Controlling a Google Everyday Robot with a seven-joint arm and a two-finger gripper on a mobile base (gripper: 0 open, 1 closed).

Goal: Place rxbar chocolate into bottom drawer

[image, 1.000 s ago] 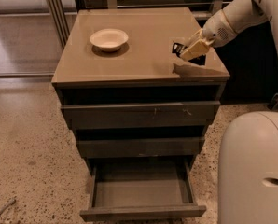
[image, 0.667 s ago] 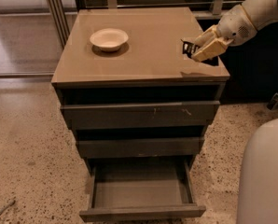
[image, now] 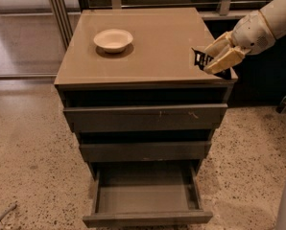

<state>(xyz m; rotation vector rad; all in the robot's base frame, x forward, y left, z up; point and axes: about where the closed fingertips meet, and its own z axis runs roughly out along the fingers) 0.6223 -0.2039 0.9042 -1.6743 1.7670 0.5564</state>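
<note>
My gripper (image: 215, 57) hangs over the cabinet top's front right corner, its cream fingers (image: 224, 60) shut on the rxbar chocolate (image: 200, 58), a small black wrapped bar with white stripes. The bar is lifted just above the cabinet top and sticks out to the left of the fingers. The bottom drawer (image: 148, 218) is pulled open at the foot of the cabinet, a wide shallow grey-brown box with nothing in it. It lies well below and to the left of the gripper.
A white bowl (image: 113, 39) sits on the cabinet top (image: 152, 37) at the back left. The two upper drawers (image: 145, 119) are slightly ajar. Speckled floor surrounds the cabinet. A metal frame (image: 56, 8) stands at the back left.
The gripper has moved a little toward the cabinet's front right corner with the bar in it. The white robot body at the lower right has nearly left the view.
</note>
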